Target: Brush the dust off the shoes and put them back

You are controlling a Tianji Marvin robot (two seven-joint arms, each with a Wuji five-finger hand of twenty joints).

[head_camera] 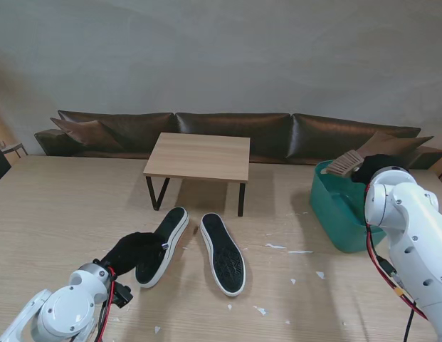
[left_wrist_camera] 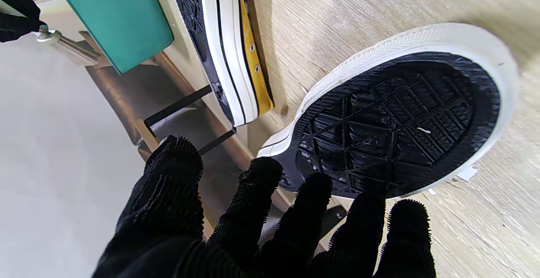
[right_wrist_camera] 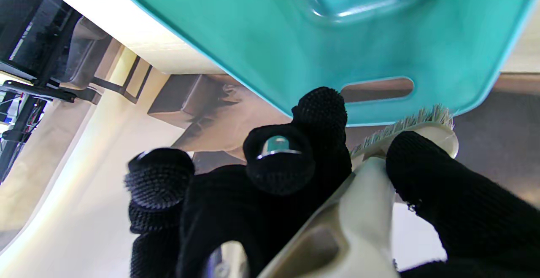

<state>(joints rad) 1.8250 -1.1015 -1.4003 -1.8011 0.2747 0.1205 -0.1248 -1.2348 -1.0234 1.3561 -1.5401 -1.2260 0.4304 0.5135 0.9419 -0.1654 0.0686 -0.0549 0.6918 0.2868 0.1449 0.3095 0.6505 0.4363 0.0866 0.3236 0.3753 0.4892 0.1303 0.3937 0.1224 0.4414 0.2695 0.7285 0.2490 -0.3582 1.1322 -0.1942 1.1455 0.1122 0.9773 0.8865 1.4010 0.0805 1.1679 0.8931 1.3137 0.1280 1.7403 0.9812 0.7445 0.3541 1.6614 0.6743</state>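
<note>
Two canvas sneakers lie sole-up on the wooden table, side by side in front of a small low wooden table. The left sneaker has the black-gloved left hand at its toe half, fingers spread and apparently resting against the sole's edge, though contact is hard to confirm. The right sneaker lies apart from it, showing a yellow upper in the left wrist view. The right hand is closed around a pale scrubbing brush, held above the green plastic basket. White scraps dot the tabletop.
</note>
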